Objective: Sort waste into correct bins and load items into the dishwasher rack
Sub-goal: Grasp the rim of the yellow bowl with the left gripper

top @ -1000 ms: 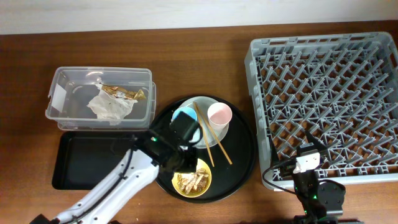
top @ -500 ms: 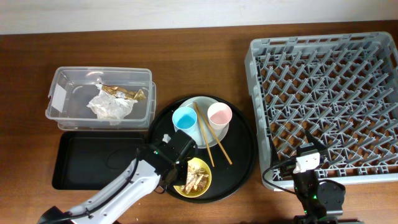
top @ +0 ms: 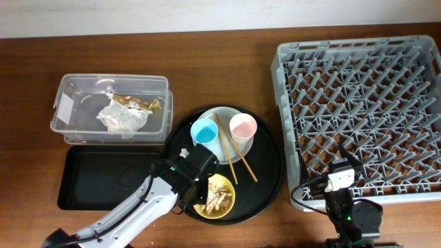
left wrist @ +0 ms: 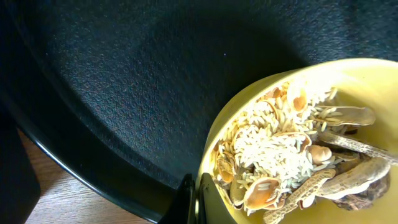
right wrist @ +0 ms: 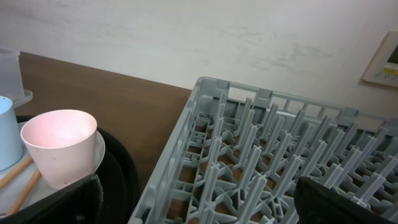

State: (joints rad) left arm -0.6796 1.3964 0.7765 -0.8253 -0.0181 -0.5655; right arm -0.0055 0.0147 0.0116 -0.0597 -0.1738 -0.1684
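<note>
My left gripper [top: 200, 187] is shut on the left rim of the yellow bowl [top: 224, 204], which holds beige food scraps [top: 215, 195]. The left wrist view shows the jaws [left wrist: 194, 200] pinching the bowl's rim [left wrist: 367, 74] beside the scraps [left wrist: 280, 155]. The light-blue cup [top: 204, 131], pink cup [top: 242, 127] and chopsticks [top: 234, 155] rest on the white plate [top: 224, 114]. The tissue [top: 120, 118] and gold wrapper [top: 138, 103] lie in the clear box [top: 69, 103]. My right gripper [right wrist: 199, 199] is open and empty at the front edge of the grey rack [top: 365, 110].
The bowl and plate sit on a large round black tray [top: 269, 172]. A shallow black rectangular tray [top: 96, 179] lies left of it, in front of the clear box. The right wrist view shows the pink cup [right wrist: 59, 146] and the rack [right wrist: 261, 155].
My left gripper moved from over the blue cup toward the table's front edge and closed on the yellow bowl's left rim. The right arm has not moved.
</note>
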